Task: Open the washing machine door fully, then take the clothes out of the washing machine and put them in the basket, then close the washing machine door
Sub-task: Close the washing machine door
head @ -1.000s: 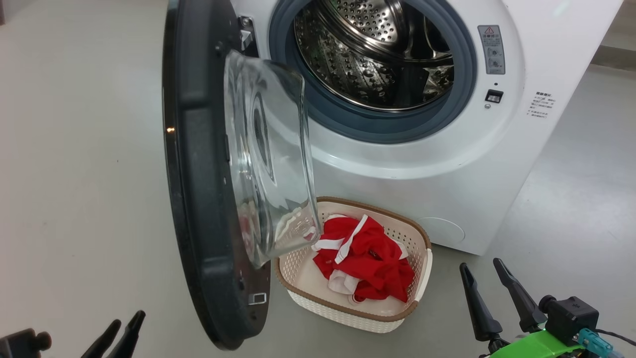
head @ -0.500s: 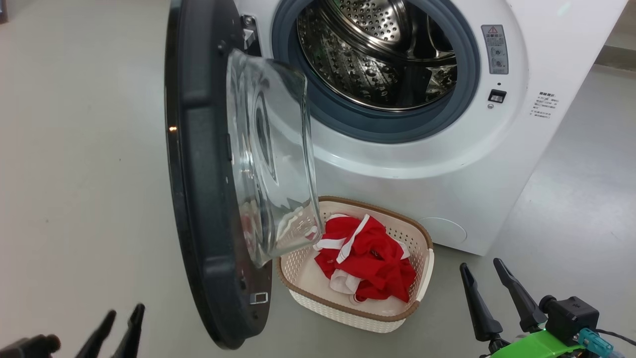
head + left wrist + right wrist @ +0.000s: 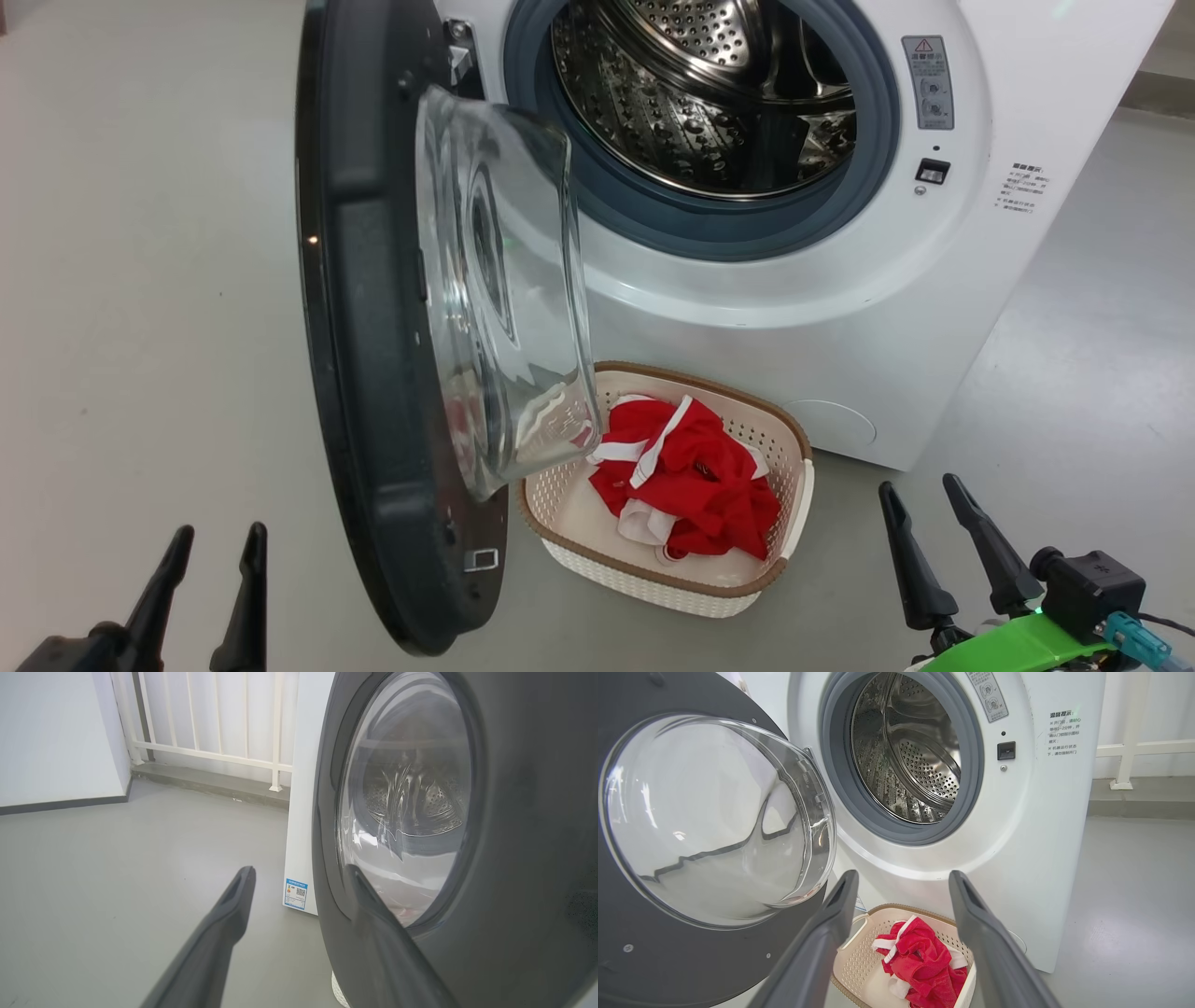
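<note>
Left tool (image 3: 217, 537) had risen into view, spread wide and empty, near the big round black-rimmed glass door (image 3: 364, 327), which stood open. Bright red clothes (image 3: 695, 476) lay in the cream perforated basket (image 3: 653, 583); closing the door looked to be next.

A smooth pale grey floor (image 3: 140, 280) runs to a white wall (image 3: 56, 732) with a dark skirting strip (image 3: 60, 805). Beside it, a white barred railing (image 3: 210, 718) stands on a low grey ledge (image 3: 205, 784), bright behind.

You see a white machine (image 3: 794, 317) with a grey ring (image 3: 709, 233) and perforated steel drum (image 3: 672, 121), a black-rimmed clear-glass door (image 3: 364, 327), red clothes (image 3: 709, 476) with white trim, and a cream perforated basket (image 3: 625, 579) with a brown rim.
</note>
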Robot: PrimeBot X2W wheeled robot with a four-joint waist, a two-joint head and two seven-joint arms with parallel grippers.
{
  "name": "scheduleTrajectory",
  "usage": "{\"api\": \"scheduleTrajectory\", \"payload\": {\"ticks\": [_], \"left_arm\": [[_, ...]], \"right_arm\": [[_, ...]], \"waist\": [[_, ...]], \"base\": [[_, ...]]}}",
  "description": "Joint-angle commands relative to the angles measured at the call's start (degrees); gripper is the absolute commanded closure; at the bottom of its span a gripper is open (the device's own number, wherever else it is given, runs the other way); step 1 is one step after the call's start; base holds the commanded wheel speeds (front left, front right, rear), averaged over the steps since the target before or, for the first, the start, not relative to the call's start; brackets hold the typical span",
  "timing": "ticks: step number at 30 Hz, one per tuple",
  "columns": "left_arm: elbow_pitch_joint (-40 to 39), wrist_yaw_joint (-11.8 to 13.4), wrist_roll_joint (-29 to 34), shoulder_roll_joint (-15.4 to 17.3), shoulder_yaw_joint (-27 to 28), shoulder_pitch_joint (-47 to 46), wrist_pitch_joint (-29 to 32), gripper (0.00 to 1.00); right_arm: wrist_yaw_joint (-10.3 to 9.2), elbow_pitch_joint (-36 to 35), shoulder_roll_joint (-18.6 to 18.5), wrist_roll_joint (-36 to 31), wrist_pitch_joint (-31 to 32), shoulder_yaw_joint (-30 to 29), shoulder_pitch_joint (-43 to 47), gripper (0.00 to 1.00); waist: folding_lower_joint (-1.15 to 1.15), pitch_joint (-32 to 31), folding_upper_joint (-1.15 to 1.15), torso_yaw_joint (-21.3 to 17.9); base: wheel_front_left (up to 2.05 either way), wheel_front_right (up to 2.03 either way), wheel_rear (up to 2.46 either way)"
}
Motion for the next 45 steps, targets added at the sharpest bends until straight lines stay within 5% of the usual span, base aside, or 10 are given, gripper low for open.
{"api": "scheduleTrajectory", "payload": {"ticks": [1, 11, 29, 31, 33, 34, 45], "left_arm": [[-2.34, -0.30, 1.93, 0.36, 3.34, -0.56, -0.69, 0.00], [-5.99, -0.30, 10.34, -4.72, 6.27, 2.54, -0.70, 0.00], [-7.14, -0.30, 9.85, -5.47, 6.81, 2.67, -0.70, 0.00], [-7.73, -0.30, 9.29, -5.35, 6.81, 2.39, -0.70, 0.58], [-8.18, -0.30, 8.36, -5.09, 6.47, 2.11, -0.70, 0.94], [-8.47, -0.30, 7.67, -4.93, 6.19, 1.92, -0.70, 1.00], [-13.06, -0.30, 0.24, -1.36, 1.11, -0.09, -0.70, 1.00]], "right_arm": [[0.37, -1.71, -0.64, 0.08, -0.37, 0.89, -1.00, 0.00], [0.37, -1.93, -0.36, 0.26, -0.37, 0.08, -0.49, 0.00], [0.37, -1.50, 0.12, 0.01, -0.37, -0.41, -0.02, 0.00], [0.37, -1.52, 0.15, -0.01, -0.37, -0.42, -0.04, 0.00], [0.37, -1.51, 0.18, -0.03, -0.37, -0.42, -0.13, 0.00], [0.37, -1.51, 0.19, -0.03, -0.37, -0.45, -0.18, 0.00], [0.37, -1.51, 0.28, 0.09, -0.37, -0.21, -0.44, 0.00]], "waist": [[0.00, -0.01, 0.00, -0.03], [0.00, -0.52, 0.00, -0.34], [0.00, -1.09, 0.00, -0.42], [0.00, -1.02, 0.00, -0.49], [0.00, -0.92, 0.00, -0.57], [0.00, -0.88, 0.00, -0.62], [0.00, -0.71, 0.00, -1.82]], "base": [[0.00, 0.00, 0.00], [0.00, 0.00, 0.00], [0.00, 0.00, 0.00], [0.00, 0.00, 0.00], [0.00, 0.00, 0.00], [0.00, 0.00, 0.00], [0.00, 0.00, 0.00]]}}
